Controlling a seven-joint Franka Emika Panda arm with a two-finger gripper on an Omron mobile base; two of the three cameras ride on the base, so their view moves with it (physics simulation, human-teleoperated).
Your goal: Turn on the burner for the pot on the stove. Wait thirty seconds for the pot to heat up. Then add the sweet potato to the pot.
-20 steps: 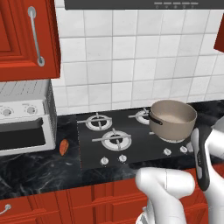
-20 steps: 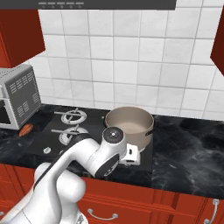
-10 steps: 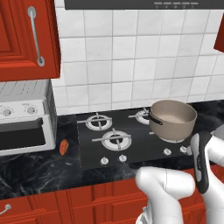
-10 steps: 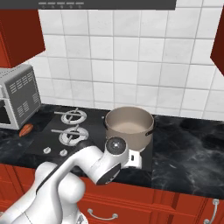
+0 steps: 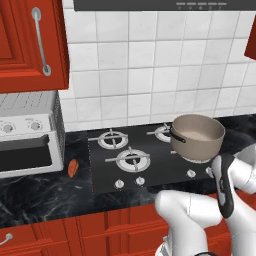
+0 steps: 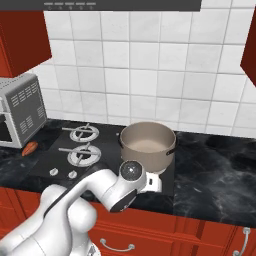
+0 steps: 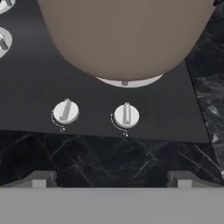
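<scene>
While the claw (image 7: 111,178) is hanging with its tips apart before 2 knobs (image 7: 126,115), it should be centring on the one under the pot (image 7: 124,35).

Premises: a domestic kitchen, rendered. A black glass stove (image 5: 150,167) with silver-ringed gas burners and a row of small white knobs (image 7: 126,115) along its front edge is set into a dark marbled counter (image 6: 215,185). A taupe pot (image 6: 147,145) stands on the stove's right side. White square wall tiles (image 5: 150,75) back the counter. Red wooden cabinets (image 5: 30,45) with metal handles hang above and run below. A white toaster oven (image 5: 25,140) occupies the counter's left end, with a sweet potato (image 5: 73,168) just beside it.
</scene>
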